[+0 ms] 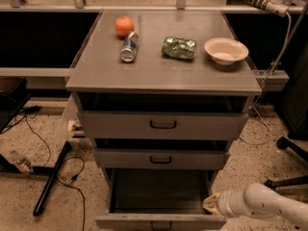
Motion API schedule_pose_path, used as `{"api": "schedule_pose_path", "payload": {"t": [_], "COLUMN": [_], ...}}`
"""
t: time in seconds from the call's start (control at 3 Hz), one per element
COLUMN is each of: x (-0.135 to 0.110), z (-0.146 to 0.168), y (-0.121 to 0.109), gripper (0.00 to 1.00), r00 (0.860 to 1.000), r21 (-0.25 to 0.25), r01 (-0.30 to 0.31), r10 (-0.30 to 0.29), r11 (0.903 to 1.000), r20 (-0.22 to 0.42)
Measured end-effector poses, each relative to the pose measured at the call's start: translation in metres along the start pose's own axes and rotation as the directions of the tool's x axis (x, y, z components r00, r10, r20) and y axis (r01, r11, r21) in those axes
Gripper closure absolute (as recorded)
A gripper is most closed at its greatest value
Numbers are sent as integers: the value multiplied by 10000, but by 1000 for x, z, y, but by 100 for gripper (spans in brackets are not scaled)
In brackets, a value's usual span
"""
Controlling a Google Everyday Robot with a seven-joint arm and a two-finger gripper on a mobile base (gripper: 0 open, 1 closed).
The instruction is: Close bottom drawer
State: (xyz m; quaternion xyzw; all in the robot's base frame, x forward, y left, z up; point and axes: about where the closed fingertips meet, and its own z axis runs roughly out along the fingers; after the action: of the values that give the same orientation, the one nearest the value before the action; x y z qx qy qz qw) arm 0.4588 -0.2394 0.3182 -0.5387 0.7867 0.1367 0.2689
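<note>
The bottom drawer (159, 222) of the grey cabinet is pulled far out. Its shallow front panel with a small dark centre handle lies at the bottom edge of the camera view, and its inside (159, 191) looks bare. My gripper (210, 205) comes in from the lower right on a white arm (262, 207). Its tip is at the drawer's front right corner, just behind the front panel. The middle drawer (160, 159) and the top drawer (162, 124) stand slightly out.
On the cabinet top (159, 71) lie an orange (124, 25), a drink can (129, 47), a green bag (178, 47) and a white bowl (225, 50). Cables and a black bar (52, 179) lie on the floor at left. A chair base (288, 177) stands at right.
</note>
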Motion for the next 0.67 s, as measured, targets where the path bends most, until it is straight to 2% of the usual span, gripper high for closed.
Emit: {"api": "schedule_pose_path", "payload": {"t": [0.33,0.67], "x": [7,18], "z": [25,63], "y": [20,48], "gripper": [100,100], "r00": [9998,9993], "r21": [-341,-711], "r01": [14,184], "r10": [-20,-206], "r11": [9994,9973], "r20": [-181,-300]}}
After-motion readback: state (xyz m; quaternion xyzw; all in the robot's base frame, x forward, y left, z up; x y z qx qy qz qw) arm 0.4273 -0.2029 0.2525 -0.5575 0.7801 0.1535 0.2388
